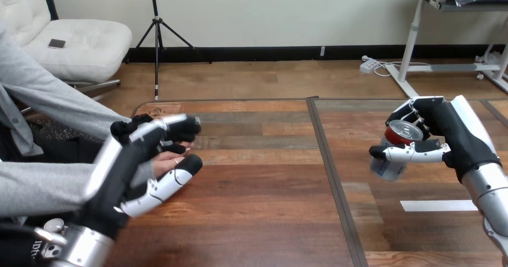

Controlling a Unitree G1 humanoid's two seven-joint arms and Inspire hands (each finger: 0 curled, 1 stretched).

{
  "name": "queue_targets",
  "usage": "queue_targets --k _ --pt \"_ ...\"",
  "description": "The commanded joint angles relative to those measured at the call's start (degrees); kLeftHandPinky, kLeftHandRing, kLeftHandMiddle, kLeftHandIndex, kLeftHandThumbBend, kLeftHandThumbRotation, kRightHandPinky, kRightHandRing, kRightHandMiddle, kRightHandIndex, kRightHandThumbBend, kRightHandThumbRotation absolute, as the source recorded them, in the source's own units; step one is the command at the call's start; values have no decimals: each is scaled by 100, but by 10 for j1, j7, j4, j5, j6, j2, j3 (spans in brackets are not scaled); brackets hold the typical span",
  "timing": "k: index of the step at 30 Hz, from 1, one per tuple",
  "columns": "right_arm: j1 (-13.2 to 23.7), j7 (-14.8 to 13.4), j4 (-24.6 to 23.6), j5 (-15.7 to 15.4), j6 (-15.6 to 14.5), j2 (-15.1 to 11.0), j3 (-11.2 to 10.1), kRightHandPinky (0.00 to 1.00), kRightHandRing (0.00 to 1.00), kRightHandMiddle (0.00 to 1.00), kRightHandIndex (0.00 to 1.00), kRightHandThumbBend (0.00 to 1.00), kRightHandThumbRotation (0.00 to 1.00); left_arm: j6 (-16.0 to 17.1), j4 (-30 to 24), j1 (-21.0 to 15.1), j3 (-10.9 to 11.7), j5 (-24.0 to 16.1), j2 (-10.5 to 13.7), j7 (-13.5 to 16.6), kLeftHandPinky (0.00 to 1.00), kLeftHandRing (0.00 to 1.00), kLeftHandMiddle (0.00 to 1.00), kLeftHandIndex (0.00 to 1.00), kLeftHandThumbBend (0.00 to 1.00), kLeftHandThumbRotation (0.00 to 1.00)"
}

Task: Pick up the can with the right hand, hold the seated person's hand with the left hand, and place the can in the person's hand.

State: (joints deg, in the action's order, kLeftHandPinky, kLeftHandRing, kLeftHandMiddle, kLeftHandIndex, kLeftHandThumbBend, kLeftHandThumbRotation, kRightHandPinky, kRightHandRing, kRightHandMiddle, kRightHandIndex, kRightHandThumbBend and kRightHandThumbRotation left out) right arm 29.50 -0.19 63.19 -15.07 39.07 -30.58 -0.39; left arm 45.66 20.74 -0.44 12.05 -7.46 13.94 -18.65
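Note:
At the right of the head view my right hand (458, 129) is shut on the can (395, 150), a silver can with a red top, held tilted above the table (269, 207). At the left, my left hand (129, 165) is open in front of the person's hand (171, 159), with fingers above it and the thumb below. The person's fingers show between them. The person's grey sleeve (42, 186) runs in from the left edge. A wide stretch of table lies between the can and the person's hand.
A dark seam (332, 177) runs down the table between the two hands. A strip of white tape (437, 205) lies on the table under my right forearm.

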Motion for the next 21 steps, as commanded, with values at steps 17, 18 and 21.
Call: queue_targets --k 17,18,21 --pt "33 -8 -24 0 27 -6 2 28 32 39 43 83 0 -81 -222 12 52 -106 101 71 48 65 72 71 100 53" --pt "33 -7 -24 0 26 -6 2 27 32 39 43 83 0 -86 -227 13 52 -105 105 70 49 67 73 71 100 51" --pt "33 -5 -24 3 23 -4 0 27 32 39 43 83 0 -90 -231 12 54 -107 115 75 50 69 75 73 100 50"
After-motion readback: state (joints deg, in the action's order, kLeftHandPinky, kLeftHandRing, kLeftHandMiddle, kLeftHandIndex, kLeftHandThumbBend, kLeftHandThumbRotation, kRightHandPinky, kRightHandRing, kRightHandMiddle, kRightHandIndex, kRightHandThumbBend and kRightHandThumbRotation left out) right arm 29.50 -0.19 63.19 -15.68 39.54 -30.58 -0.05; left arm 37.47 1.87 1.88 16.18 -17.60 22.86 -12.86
